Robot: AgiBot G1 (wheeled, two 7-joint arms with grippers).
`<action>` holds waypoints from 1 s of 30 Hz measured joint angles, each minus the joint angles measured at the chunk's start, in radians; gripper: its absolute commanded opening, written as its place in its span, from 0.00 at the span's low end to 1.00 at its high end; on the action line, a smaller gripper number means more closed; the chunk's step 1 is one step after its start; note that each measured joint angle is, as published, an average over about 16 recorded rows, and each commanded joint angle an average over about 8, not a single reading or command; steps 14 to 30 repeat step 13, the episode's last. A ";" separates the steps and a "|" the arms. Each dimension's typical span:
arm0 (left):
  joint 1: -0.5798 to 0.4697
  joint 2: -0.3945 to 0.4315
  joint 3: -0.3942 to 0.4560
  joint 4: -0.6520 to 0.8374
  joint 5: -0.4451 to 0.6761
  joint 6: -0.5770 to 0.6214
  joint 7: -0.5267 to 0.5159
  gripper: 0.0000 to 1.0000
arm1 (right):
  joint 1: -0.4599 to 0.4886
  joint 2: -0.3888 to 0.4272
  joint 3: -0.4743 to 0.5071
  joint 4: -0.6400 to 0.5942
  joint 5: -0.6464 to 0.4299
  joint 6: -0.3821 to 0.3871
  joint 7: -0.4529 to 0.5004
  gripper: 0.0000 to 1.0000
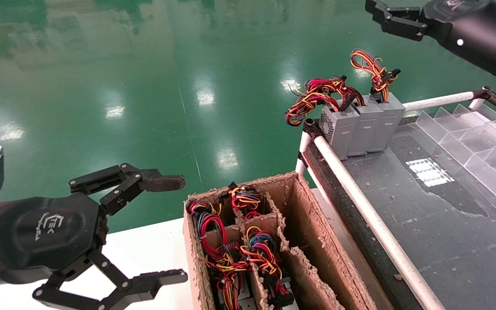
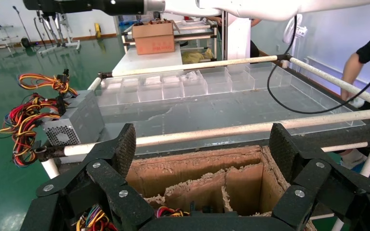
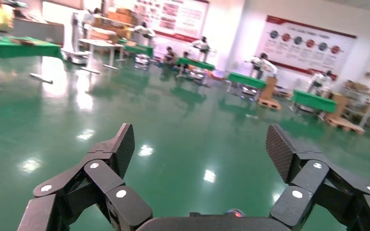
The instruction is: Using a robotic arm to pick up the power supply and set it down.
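Note:
Three grey boxes stand in a row at the far left corner of the dark table. The power supply (image 1: 386, 122) is the rightmost one, with a short orange, yellow and red wire bundle (image 1: 375, 69) rising from its top. My right gripper (image 1: 376, 13), all black, hangs open high above and behind that row; in the right wrist view this gripper (image 3: 200, 144) has only green floor between its fingers. My left gripper (image 1: 184, 229), with a brownish pad (image 1: 162, 183), stands open beside the cardboard box (image 1: 291, 189). The left wrist view shows the open left gripper (image 2: 203, 144) and the row of boxes (image 2: 74, 120).
The cardboard box has torn dividers and holds several wired units (image 1: 230, 254). A white tube rail (image 1: 360, 198) edges the dark table (image 1: 446, 224). Clear plastic bins (image 1: 467, 129) line its far right side. A person (image 2: 366, 62) stands beyond the table.

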 measured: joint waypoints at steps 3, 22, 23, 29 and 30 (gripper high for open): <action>0.000 0.000 0.000 0.000 0.000 0.000 0.000 1.00 | -0.042 0.025 0.002 0.066 0.017 -0.030 0.033 1.00; 0.000 0.000 0.001 0.000 0.000 0.000 0.000 0.97 | -0.132 0.078 0.008 0.209 0.054 -0.095 0.104 1.00; 0.000 0.000 0.001 0.000 0.000 0.000 0.000 0.97 | -0.132 0.078 0.008 0.209 0.054 -0.095 0.104 1.00; 0.000 0.000 0.001 0.000 0.000 0.000 0.000 0.97 | -0.132 0.078 0.008 0.209 0.054 -0.095 0.104 1.00; 0.000 0.000 0.001 0.000 0.000 0.000 0.000 0.97 | -0.132 0.078 0.008 0.209 0.054 -0.095 0.104 1.00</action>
